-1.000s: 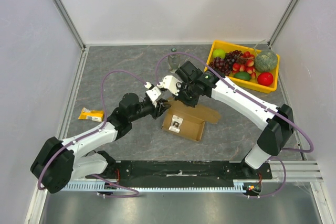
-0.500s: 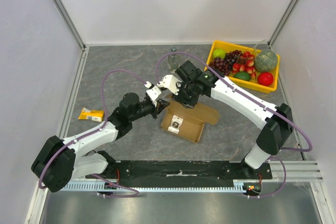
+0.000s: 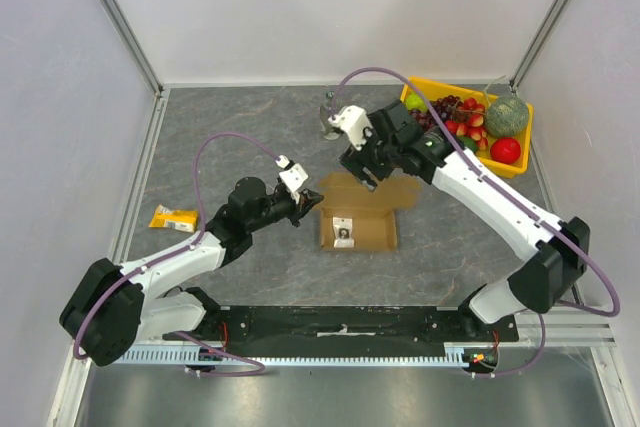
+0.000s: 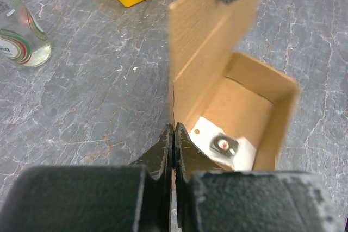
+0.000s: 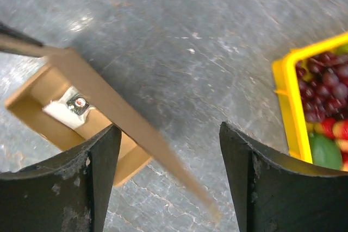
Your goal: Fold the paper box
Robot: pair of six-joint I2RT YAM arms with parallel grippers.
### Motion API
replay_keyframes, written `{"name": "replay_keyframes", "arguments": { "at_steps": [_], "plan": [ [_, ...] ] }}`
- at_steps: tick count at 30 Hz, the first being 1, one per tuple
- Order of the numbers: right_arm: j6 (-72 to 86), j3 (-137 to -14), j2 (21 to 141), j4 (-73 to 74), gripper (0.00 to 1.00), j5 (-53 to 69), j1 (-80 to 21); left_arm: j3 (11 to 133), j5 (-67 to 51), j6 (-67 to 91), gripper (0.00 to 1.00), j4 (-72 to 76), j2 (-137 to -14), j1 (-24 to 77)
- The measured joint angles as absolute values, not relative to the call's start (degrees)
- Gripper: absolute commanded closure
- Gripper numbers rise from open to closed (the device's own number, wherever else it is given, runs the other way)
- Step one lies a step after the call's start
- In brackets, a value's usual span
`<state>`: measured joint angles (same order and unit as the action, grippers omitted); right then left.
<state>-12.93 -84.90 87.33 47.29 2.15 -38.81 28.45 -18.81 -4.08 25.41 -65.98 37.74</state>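
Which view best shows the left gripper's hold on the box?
Left wrist: the left gripper pinches the box wall up close. Top shows them merely meeting; right wrist shows the box, the hold unclear.

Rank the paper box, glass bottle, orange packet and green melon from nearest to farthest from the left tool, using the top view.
1. paper box: pinched at the tips of the left tool, just to its right.
2. glass bottle: toward the back wall.
3. orange packet: out to the left.
4. green melon: far right, at the back.
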Motion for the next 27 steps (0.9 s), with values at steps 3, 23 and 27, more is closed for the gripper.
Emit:
{"name": "replay_keyframes", "arguments": {
  "at_steps": [3,23,27],
  "plan": [
    [-8.2,-81.5,83.8,43.1,0.19,-1.6,-36.4,28.4,-18.0,-4.1,0.98,25.4,-66.0,37.7],
    [2.1,-48.9,63.9,18.2,0.33,-1.7,-27.9,26.5,-10.4,-3.3,0.98,25.3,-67.6,37.5],
    [1.6,-48.5,68.9,12.4,0.38,5.0,-23.7,27.7,-9.7,-3.2,0.98,24.8,-69.0,35.7]
  ]
}}
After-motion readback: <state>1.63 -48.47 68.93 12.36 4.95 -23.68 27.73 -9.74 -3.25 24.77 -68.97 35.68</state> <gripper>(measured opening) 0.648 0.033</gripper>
